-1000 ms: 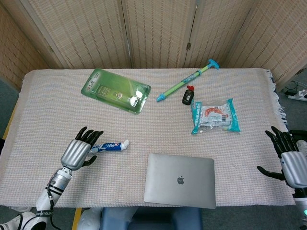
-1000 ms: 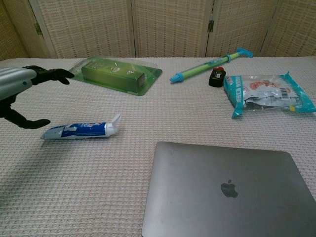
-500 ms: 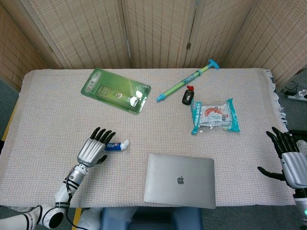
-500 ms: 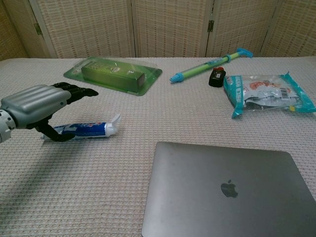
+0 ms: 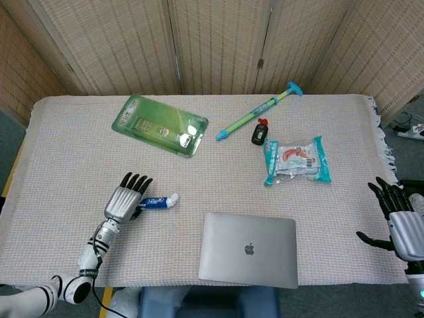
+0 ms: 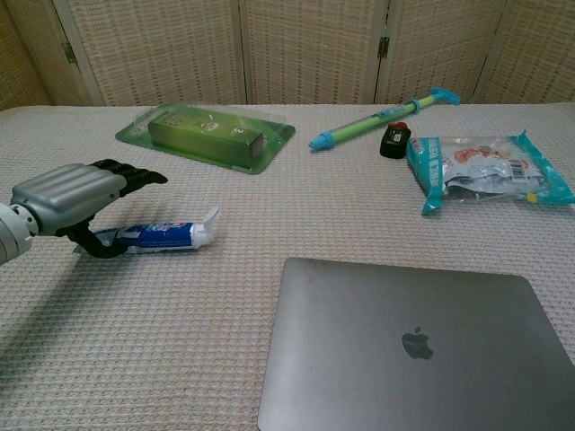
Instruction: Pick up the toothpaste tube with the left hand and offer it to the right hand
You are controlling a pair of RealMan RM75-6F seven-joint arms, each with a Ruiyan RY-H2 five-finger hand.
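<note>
A blue and white toothpaste tube (image 5: pixel 158 201) (image 6: pixel 160 235) lies flat on the table, white cap pointing right. My left hand (image 5: pixel 127 199) (image 6: pixel 76 197) hovers palm down over the tube's flat end, fingers stretched out and spread, thumb curled down just in front of the tube; it holds nothing. In the chest view the hand hides the tube's left end. My right hand (image 5: pixel 396 218) stays at the table's right edge with fingers apart and nothing in it; the chest view does not show it.
A closed grey laptop (image 5: pixel 249 250) lies near the front edge, right of the tube. Further back are a green blister pack (image 5: pixel 159 124), a green and blue syringe-like toy (image 5: pixel 257 110), a small black item (image 5: pixel 259 134) and a teal snack packet (image 5: pixel 296 159).
My left hand slid right over the tube, then drew back slightly left and lower above its flat end. The tube and right hand have stayed put.
</note>
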